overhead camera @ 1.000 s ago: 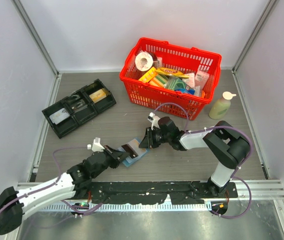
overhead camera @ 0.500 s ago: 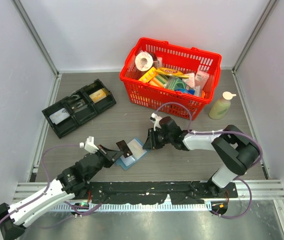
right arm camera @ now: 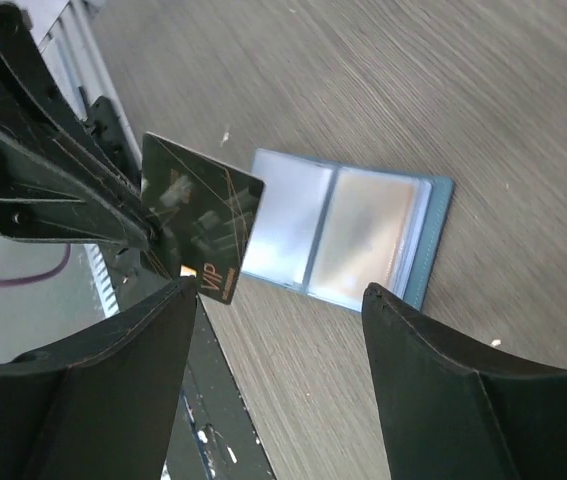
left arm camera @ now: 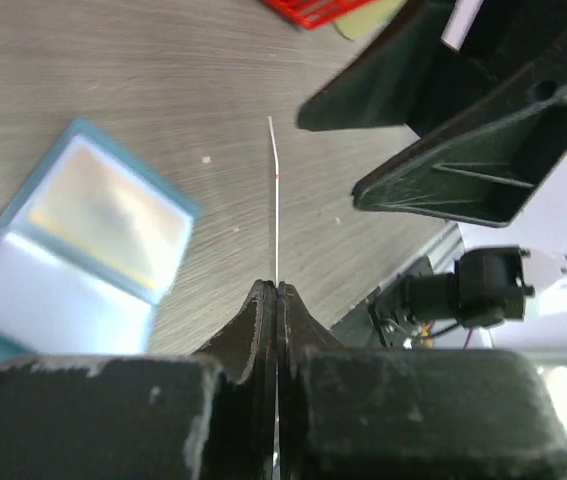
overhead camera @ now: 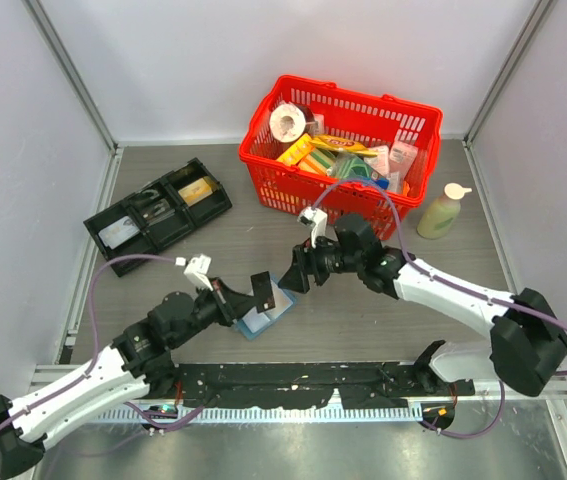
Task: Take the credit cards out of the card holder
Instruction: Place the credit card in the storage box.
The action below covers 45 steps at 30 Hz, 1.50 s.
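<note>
The blue card holder lies open and flat on the table, also seen in the left wrist view and the right wrist view. One of its clear pockets looks tan. My left gripper is shut on a dark credit card with "VIP" lettering, held well above the holder. From the left wrist that card shows edge-on as a thin line past the gripper. My right gripper hovers open over the holder's right edge, its jaws wide apart and empty.
A red basket full of goods stands at the back. A black compartmented tray lies at the left, a pale lotion bottle at the right. The black rail runs along the near edge.
My right gripper has opened wide and its arm has swung out and risen. My left gripper has lifted the card almost straight up. The holder has stayed in place.
</note>
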Tool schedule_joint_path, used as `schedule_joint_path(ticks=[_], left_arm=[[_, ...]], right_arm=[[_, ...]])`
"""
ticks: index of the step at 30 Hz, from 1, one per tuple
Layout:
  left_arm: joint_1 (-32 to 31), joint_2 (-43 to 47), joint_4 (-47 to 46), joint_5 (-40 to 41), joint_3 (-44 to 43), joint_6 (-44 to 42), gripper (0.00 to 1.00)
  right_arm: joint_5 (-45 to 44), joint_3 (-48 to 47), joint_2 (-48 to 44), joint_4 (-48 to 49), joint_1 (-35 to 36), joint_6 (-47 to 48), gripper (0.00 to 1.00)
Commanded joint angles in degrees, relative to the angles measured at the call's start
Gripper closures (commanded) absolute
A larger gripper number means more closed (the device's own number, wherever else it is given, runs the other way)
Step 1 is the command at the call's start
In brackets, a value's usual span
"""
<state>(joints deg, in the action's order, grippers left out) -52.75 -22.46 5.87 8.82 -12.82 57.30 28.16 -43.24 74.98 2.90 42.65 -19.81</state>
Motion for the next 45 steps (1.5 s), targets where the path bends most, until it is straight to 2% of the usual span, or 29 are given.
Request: schedule_joint_path(ticks=[1,4,8,11,14,18,20,21,23,25,26,28,32,35,37,39,41,45], left_arm=[[0.19,-7.23,-4.12,-12.84,-9.66,-16.32,1.0],[0.11,-12.07,0.79,-18.21,-15.81,-23.79,1.0],[0.11,-16.99,9.4,-22.69,-24.86,-34.69,1.0],[0.11,-19.72,12.93,-26.91,-30.23,-40.32,1.0],[0.11,-22.79,16.44,-30.78,-34.71,-43.93,1.0],[0.11,-27.54,21.11,-33.42,-39.82,-47.45,1.0],[0.11,-29.04,22.25,-34.22,-41.23,-48.68,1.0],[0.19,-29.57,22.43,-34.48,-41.84,-49.12,1.0],[0.11,-30.45,23.04,-35.36,-42.81,-50.09,1.0],[0.1,-31.07,23.22,-35.71,-43.43,-50.88,1.0],[0.11,-31.24,23.48,-35.8,-43.78,-51.23,1.0],[0.11,-31.42,23.66,-35.98,-44.31,-51.93,1.0],[0.19,-31.59,23.93,-34.76,-45.01,-52.64,1.0],[0.11,-30.19,22.97,-29.15,-44.66,-51.42,0.75],[0.19,-28.35,20.51,-24.4,-43.96,-49.22,0.51],[0.11,-26.42,16.04,-20.0,-42.03,-46.76,0.32],[0.19,-23.96,10.94,-14.47,-39.32,-42.73,0.23],[0.02,-18.6,-0.39,-3.48,-31.93,-35.69,0.11]], right_arm=[[7.24,-8.85,-3.96,-13.15,0.24,14.59,0.28],[7.78,-14.05,-5.19,-24.39,0.24,22.94,0.28],[6.73,-18.89,-8.7,-31.97,0.24,28.41,0.27],[8.57,-21.61,-10.11,-36.28,0.24,31.41,0.27],[14.35,-23.02,-10.38,-38.84,0.32,34.65,0.28],[21.74,-23.99,-9.85,-40.86,0.32,37.21,0.32],[22.2,-24.26,-9.77,-41.57,0.41,37.92,0.37],[22.11,-24.34,-9.85,-41.65,0.41,38.09,0.39],[22.11,-24.17,-9.77,-41.66,0.33,38.27,0.54],[22.64,-23.99,-9.59,-41.66,0.41,38.45,0.73],[22.55,-23.82,-9.5,-41.57,0.41,38.27,0.86],[22.2,-23.2,-9.59,-40.95,0.32,37.83,0.99],[22.29,-21.98,-9.76,-39.2,0.24,36.52,0.99],[18.52,-19.69,-11.34,-33.42,-0.2,31.61,0.99],[17.28,-17.15,-12.48,-28.75,-1.78,27.23,0.99],[17.02,-14.51,-13.36,-22.95,-4.24,20.82,0.99],[16.92,-11.52,-14.59,-16.19,-7.39,14.32,0.99],[14.21,-3.45,-17.32,-1.35,-10.12,2.43,0.99]])
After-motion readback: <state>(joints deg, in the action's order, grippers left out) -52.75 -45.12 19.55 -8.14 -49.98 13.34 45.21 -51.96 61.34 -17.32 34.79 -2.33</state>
